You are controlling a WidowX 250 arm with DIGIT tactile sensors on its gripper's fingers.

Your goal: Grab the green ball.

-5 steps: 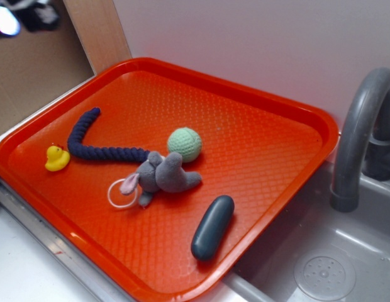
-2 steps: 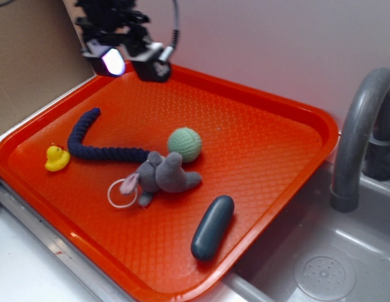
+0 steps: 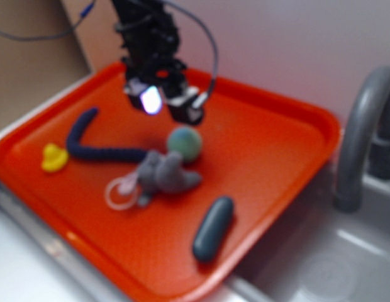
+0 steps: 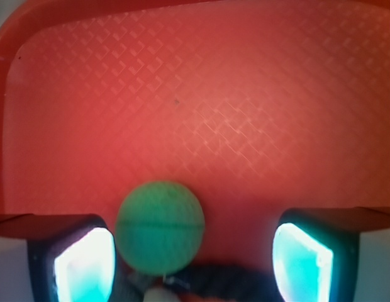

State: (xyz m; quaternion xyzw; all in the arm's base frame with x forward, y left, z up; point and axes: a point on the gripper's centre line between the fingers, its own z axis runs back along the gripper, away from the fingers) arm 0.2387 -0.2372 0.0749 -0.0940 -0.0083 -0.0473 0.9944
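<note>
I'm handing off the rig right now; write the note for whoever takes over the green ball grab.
Tool: open, empty, hovering above the tray; its jaws stand either side of the ball in the wrist view, the ball nearer the left one.
Small pale green crocheted ball: on the orange plastic tray, next to the grey plush mouse and the end of the dark blue braided rope.
Done: tool brought over the ball.
Left: centre, descend, close on the ball, lift. Probably watch the mouse and rope close by.
</note>
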